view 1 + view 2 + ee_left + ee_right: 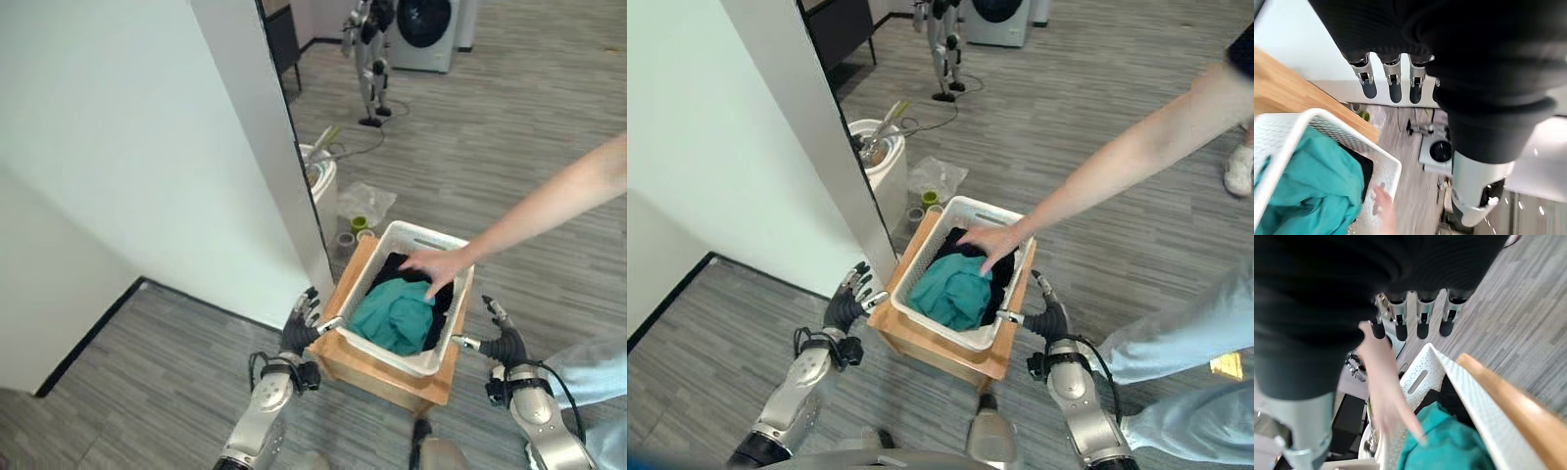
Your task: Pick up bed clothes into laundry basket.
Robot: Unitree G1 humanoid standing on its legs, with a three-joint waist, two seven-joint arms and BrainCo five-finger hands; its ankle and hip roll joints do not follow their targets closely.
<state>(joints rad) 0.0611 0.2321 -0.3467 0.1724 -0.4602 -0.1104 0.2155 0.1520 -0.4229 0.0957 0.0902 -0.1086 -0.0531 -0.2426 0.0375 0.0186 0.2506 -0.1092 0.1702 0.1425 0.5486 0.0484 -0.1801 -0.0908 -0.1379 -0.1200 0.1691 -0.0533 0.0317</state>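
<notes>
A white perforated laundry basket [421, 360] rests on a wooden stool [387, 380] in front of me. Inside lie a teal cloth [394, 313] and black clothes [394, 264]. A person's hand [436, 266] reaches in from the right and presses on the clothes. My left hand [301, 328] is open, its straight fingers against the stool's left side. My right hand [500, 340] is open at the stool's right side, thumb pointing toward the basket. The left wrist view shows the basket rim [1312, 116] and teal cloth [1308, 188]; the right wrist view shows the rim [1474, 396] and the person's hand [1383, 391].
A white wall corner [279, 166] stands close on the left. Behind it sit a white bin [318, 174], a clear plastic bag [367, 201] and small cups [359, 224] on the grey wood floor. Another robot [370, 49] and a washing machine [423, 29] stand far back.
</notes>
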